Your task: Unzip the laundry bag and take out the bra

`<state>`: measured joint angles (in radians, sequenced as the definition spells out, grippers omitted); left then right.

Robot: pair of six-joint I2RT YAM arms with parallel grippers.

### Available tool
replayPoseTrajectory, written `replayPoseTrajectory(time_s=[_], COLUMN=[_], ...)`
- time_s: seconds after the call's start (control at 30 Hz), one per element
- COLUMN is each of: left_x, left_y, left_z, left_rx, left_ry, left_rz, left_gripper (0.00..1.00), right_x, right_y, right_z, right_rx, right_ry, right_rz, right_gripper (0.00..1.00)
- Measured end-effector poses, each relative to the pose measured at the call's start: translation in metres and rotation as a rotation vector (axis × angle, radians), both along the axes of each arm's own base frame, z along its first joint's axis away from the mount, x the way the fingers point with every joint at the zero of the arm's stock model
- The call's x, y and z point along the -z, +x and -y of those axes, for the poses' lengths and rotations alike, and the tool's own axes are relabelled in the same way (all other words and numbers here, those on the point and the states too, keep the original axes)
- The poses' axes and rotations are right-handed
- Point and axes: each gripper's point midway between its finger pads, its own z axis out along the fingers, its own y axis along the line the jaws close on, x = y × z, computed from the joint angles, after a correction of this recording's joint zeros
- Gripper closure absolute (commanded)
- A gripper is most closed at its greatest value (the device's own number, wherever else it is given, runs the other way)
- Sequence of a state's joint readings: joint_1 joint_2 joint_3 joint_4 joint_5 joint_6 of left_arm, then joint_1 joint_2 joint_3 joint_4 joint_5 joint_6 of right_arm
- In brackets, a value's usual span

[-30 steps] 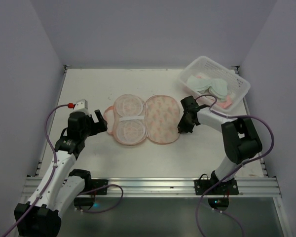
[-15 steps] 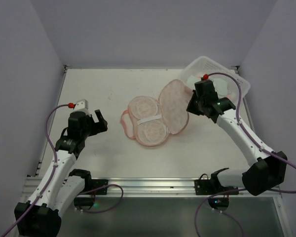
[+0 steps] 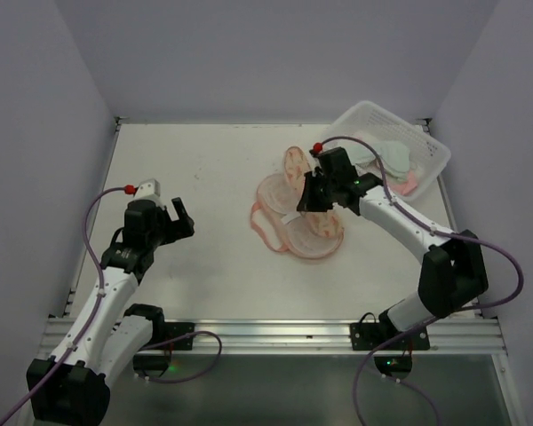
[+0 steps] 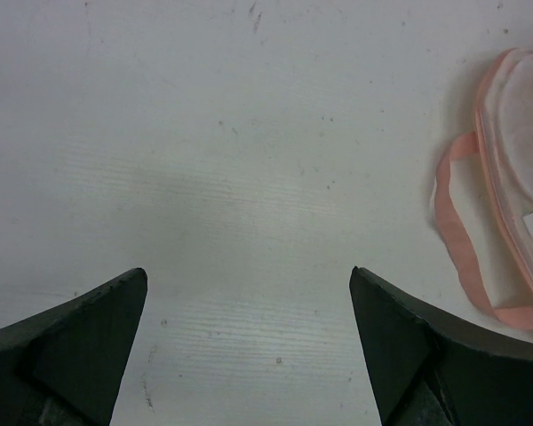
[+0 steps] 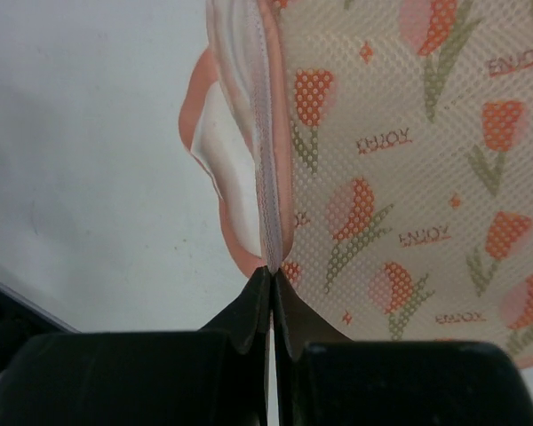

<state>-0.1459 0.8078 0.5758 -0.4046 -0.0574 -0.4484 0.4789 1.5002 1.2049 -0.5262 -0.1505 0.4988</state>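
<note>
The laundry bag [image 3: 289,217] lies unzipped mid-table, its paler pink lining up and its pink loop [image 3: 265,232] to the left. My right gripper [image 3: 307,201] is shut on the zipper rim of the bag's patterned half [image 5: 409,177] and holds that half upright above the other half. In the right wrist view the fingertips [image 5: 273,271] pinch the rim edge. The mint-green bra [image 3: 373,153] lies in the white basket at the back right. My left gripper [image 3: 185,218] is open and empty over bare table, left of the bag. The bag's edge and loop [image 4: 453,204] show in the left wrist view.
The white slotted plastic basket [image 3: 433,167] stands at the back right corner, holding other pale and pink garments beside the bra. Grey walls close in the table on the left, back and right. The metal rail with the arm bases runs along the near edge.
My right gripper has lifted the bag's patterned half and swung it up and to the left. The whole bag has slid to the right. The left arm has barely moved.
</note>
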Motion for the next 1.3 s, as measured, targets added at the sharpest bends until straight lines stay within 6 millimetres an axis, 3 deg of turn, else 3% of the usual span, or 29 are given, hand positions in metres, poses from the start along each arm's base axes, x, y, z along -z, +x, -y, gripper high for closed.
replayPoseTrajectory(time_s=[0.17, 0.3, 0.37, 0.4, 0.47, 0.53, 0.7, 0.8, 0.83, 0.97, 1.13, 1.3], left_x=[-0.001, -0.001, -0.001, -0.001, -0.001, -0.002, -0.006, -0.010, -0.011, -0.032, -0.095, -0.157], left_y=[0.000, 0.000, 0.000, 0.000, 0.000, 0.000, -0.001, -0.001, -0.002, 0.001, 0.011, 0.008], left_z=[0.000, 0.000, 0.000, 0.000, 0.000, 0.000, 0.001, 0.002, 0.002, 0.002, -0.001, -0.013], left_rx=[0.000, 0.000, 0.000, 0.000, 0.000, 0.000, 0.007, 0.007, 0.006, 0.001, -0.010, -0.044], left_ry=[-0.001, -0.001, -0.001, -0.001, -0.001, -0.001, -0.008, -0.012, -0.014, -0.024, -0.019, 0.028], left_rz=[0.006, 0.006, 0.006, 0.006, 0.006, 0.007, 0.024, 0.037, 0.038, 0.072, 0.194, 0.306], left_gripper=[0.00, 0.00, 0.00, 0.00, 0.00, 0.00, 0.00, 0.00, 0.00, 0.00, 0.00, 0.00], right_x=[0.066, 0.093, 0.096, 0.096, 0.092, 0.089, 0.079, 0.051, 0.036, -0.044, -0.146, -0.202], right_y=[-0.039, -0.070, -0.083, -0.087, -0.091, -0.090, -0.086, -0.076, -0.069, -0.049, -0.039, -0.071], right_z=[-0.025, -0.042, -0.050, -0.054, -0.062, -0.066, -0.067, -0.061, -0.057, -0.030, 0.051, 0.129], right_rx=[-0.172, -0.293, -0.343, -0.361, -0.391, -0.405, -0.400, -0.362, -0.337, -0.200, 0.088, 0.339], right_ry=[-0.006, 0.001, 0.025, 0.039, 0.069, 0.086, 0.087, 0.068, 0.059, 0.061, 0.056, 0.002], right_rz=[-0.144, -0.214, -0.232, -0.239, -0.235, -0.225, -0.201, -0.116, -0.064, 0.180, 0.489, 0.692], right_gripper=[1.00, 0.97, 0.79, 0.57, 0.41, 0.29, 0.20, 0.12, 0.04, 0.01, 0.01, 0.01])
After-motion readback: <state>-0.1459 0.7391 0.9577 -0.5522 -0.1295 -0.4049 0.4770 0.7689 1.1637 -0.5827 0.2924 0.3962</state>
